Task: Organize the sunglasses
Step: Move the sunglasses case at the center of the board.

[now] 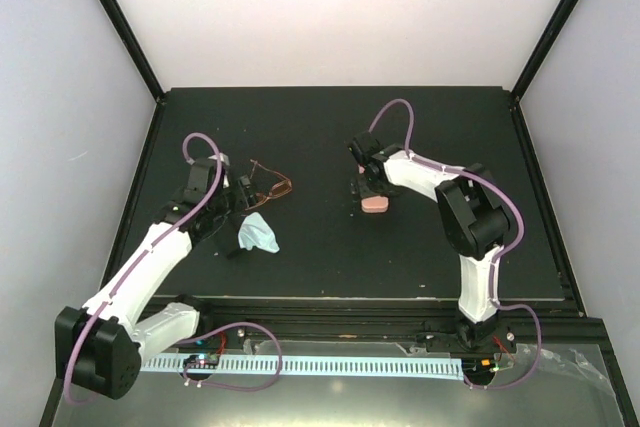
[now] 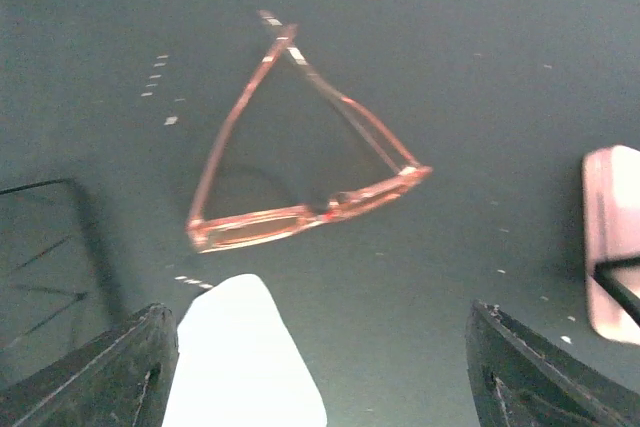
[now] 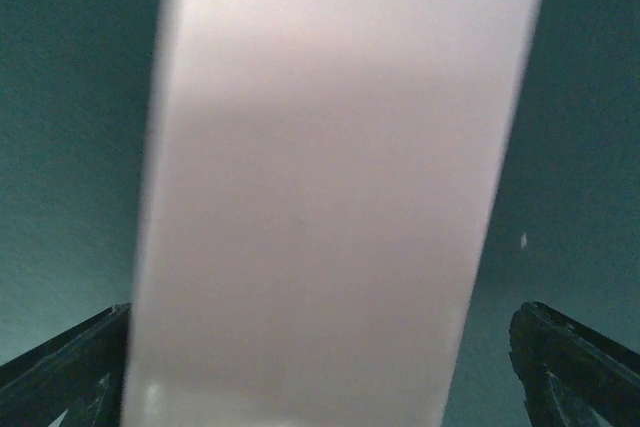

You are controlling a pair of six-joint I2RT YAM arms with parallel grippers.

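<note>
Left end effector hangs well above the dark desk, jaws spread wide and nothing between them. Just ahead of it lie the amber-brown sunglasses, flat on the desk in the left half. The front rim faces the wrist camera and the two thin temples run away from it, meeting at their far tips. No finger touches the frame.

The pale blue cloth sits just beside the sunglasses on the near side, a little apart from the rim, tucked close by the left finger.

Over on the right, the pink case rests on the desk near the middle, well apart from the sunglasses. The right end effector is directly over it, jaws wide and straddling the case, not clamped. The right finger stands clear of the case's edge, with dark desk showing between. On the other side the finger sits hard by the edge — contact there I cannot tell, as the view is blurred.
</note>
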